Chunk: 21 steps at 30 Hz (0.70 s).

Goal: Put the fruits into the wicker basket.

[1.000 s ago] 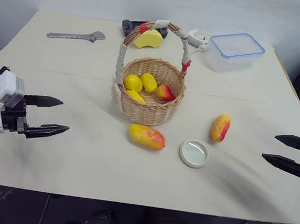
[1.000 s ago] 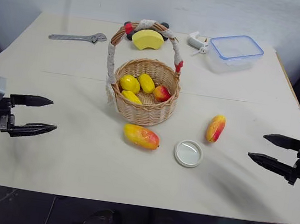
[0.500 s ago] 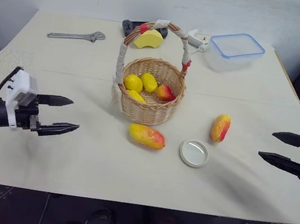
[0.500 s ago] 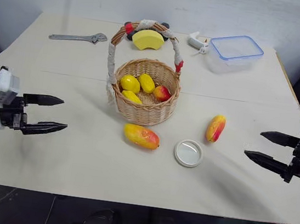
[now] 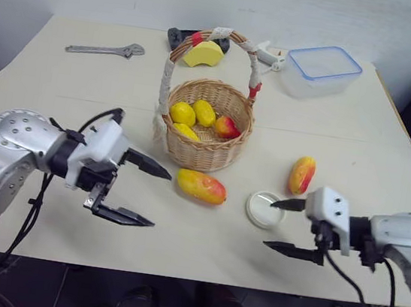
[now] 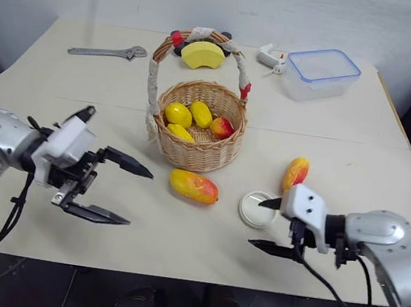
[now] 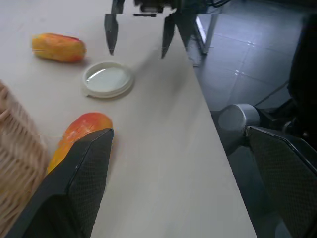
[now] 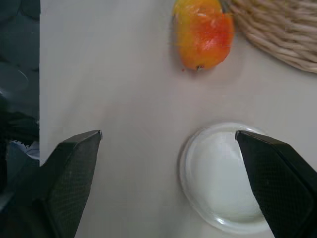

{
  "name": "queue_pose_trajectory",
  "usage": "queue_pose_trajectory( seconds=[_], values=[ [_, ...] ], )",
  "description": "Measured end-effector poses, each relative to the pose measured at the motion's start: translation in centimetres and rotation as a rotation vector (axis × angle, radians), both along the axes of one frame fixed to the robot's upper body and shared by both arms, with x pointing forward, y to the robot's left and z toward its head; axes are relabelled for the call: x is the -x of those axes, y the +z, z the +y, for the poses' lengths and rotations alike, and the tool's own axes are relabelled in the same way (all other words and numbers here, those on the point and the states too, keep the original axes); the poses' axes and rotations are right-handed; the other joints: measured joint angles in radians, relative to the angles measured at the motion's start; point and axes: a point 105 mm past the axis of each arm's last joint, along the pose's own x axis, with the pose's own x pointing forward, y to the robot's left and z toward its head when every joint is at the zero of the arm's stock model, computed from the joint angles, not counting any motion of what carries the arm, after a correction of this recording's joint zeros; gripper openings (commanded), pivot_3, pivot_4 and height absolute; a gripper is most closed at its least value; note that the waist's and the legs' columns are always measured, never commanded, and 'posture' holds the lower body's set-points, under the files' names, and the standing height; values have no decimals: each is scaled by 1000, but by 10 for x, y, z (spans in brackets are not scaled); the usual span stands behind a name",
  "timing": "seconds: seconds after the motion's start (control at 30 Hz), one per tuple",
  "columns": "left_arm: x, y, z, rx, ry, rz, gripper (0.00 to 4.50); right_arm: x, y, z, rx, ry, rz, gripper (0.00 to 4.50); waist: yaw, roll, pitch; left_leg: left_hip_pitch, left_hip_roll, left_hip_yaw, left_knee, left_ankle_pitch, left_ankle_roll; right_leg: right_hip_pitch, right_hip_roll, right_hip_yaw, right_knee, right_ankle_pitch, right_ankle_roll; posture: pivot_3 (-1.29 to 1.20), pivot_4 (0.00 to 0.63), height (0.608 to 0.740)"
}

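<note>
Two yellow-orange fruits with a red blush lie on the table. One fruit (image 5: 201,186) is just in front of the wicker basket (image 5: 205,153), the other fruit (image 5: 302,174) is to its right. The basket holds small yellow lemons and a red-yellow piece. My left gripper (image 5: 161,200) hangs open just left of the near fruit, with nothing between its fingers. My right gripper (image 5: 268,224) is open beside the white lid, in front of the right fruit. In the left wrist view the near fruit (image 7: 79,136) lies by one finger. The right wrist view looks over the lid at that fruit (image 8: 203,32).
A white round lid (image 5: 266,210) lies flat between the two fruits. At the back stand a clear blue-rimmed box (image 5: 323,69), a yellow half-round block (image 5: 204,53) and a small white object (image 5: 268,53). A wrench (image 5: 104,50) lies back left. The table's front edge is near both grippers.
Both arms have swung inward from the table's sides toward the middle. The left gripper now sits by the near fruit, the right gripper by the lid. Both stay open.
</note>
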Motion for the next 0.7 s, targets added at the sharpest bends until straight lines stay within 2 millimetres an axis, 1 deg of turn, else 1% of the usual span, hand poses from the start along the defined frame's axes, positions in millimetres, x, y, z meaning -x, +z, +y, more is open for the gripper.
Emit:
queue_pose_trajectory(
  seconds=[0.1, 0.17, 0.23, 0.3, 0.43, 0.53, 0.6, 0.63, 0.7],
  values=[
    [-2, 2, -9, 2, -45, -34, 4500, -6, -18, 4, 21, -19, 4, 2573, 1, 0, 0, 0, 0, 0, 1, 1, 0, 0, 0, 0, 1, 0, 0, 0, 150, 740],
    [-2, 3, -13, 5, -60, -45, 4500, -9, -29, 5, 37, -33, 16, 2573, 1, 0, 0, 0, 0, 0, 2, 1, 0, 0, 0, 0, 2, 0, 0, 0, 150, 740],
    [-3, 3, -14, 5, -64, -45, 4500, -12, -37, 0, 64, -56, 21, 2573, 0, 0, 0, 0, 0, 0, 2, 1, 0, 0, 0, 0, 2, 0, 0, 0, 150, 740],
    [-3, 3, -15, 6, -62, -46, 4500, -16, -42, -3, 73, -79, 22, 2573, 0, 0, 0, 1, 0, 0, 3, 1, 0, 0, 0, 0, 3, 0, 0, 0, 150, 740],
    [-4, 4, -16, 13, -59, -52, 4500, -25, -43, 0, 58, -96, -19, 2573, 0, 0, 0, 1, 0, 0, 4, 1, 0, 1, 0, 0, 5, 0, 0, 0, 150, 740],
    [-4, 4, -17, 22, -61, -54, 4500, -29, -44, 2, 45, -109, -30, 1959, 0, 0, 0, 1, 0, -1, 6, 1, 0, 2, 0, 0, 6, 0, 0, 0, 150, 740],
    [-5, 7, -18, 26, -59, -61, 4500, -29, -44, 3, 56, -94, -48, 1346, 0, 0, 0, 1, 0, -1, 8, 2, 1, 2, 0, 0, 7, 0, 0, 0, 150, 740],
    [-6, 8, -18, 28, -59, -64, 4500, -29, -45, 4, 68, -77, -65, 941, 0, 0, 0, 2, 0, -1, 8, 2, 1, 3, 0, 0, 7, 0, 0, 0, 150, 740],
    [-6, 9, -19, 31, -59, -66, 4500, -29, -45, 5, 77, -60, -85, 268, -1, 0, 0, 3, 0, -1, 8, 2, 1, 3, 0, 0, 7, 0, 0, 0, 150, 740]
  ],
)
